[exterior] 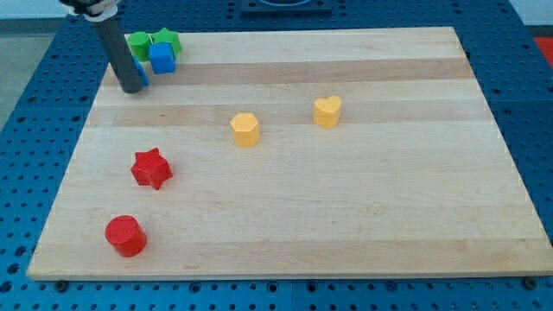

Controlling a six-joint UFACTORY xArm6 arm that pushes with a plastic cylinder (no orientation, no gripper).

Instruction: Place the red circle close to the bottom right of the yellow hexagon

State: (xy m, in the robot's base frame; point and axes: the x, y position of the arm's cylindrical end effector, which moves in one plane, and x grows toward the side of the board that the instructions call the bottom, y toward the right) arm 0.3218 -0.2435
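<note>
Tip: my tip (pixel 132 89) is the end effector's lower end, down on the worktop (pixel 380 216) near its top-left corner; a plain rod, so nothing spreads or pinches, and it holds nothing.
Tip contact: it stands against a blue block (pixel 142 70) that is mostly hidden behind the rod; whether it truly touches I cannot tell, nor that block's shape.
Top-left cluster: a blue cube (pixel 162 58) sits just to the view's right of the rod, with a green block (pixel 137 43) and a green star (pixel 167 38) packed behind it along the top edge.
Red circle: (pixel 126 235) near the bottom-left corner, upright, touching nothing, well apart from the tip.
Red star: (pixel 151 168) near the left edge, above the circle and apart from it.
Yellow hexagon: (pixel 245 130) left of the worktop's middle, in its upper half, alone.
Yellow heart: (pixel 327 112) near the hexagon, towards the top-right, not touching.
Circle to hexagon: well apart; the circle lies to the hexagon's bottom left.
</note>
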